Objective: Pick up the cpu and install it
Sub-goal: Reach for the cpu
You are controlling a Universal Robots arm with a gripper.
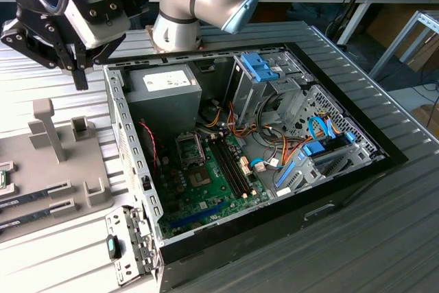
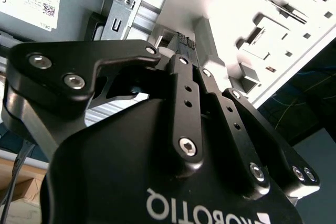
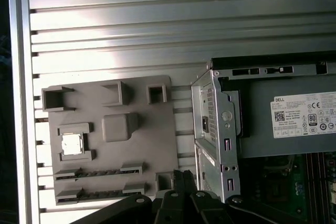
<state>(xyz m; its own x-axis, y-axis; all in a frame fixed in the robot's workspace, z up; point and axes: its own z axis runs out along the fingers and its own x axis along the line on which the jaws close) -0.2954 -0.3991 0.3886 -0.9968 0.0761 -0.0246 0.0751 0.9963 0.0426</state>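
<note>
The big open computer case (image 1: pixel 329 205) is lying on the ridged metal table (image 1: pixel 405 245). A grey power supply box (image 1: pixel 164 94) is sitting inside it, in the corner near the gripper. Beside the case, on the exterior view's left, a flat grey tray (image 3: pixel 152 145) is resting on the table. The gripper (image 1: pixel 77 73) is hanging in the air by that corner, fingers pressed together and holding nothing. The cpu (image 3: pixel 72 144) is lying in a little square pocket on the tray, apart from the gripper.

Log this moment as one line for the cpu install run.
stage: pre-grasp | end effector: shut, empty, over tray edge beside case | cpu: in tray slot, not picked
</note>
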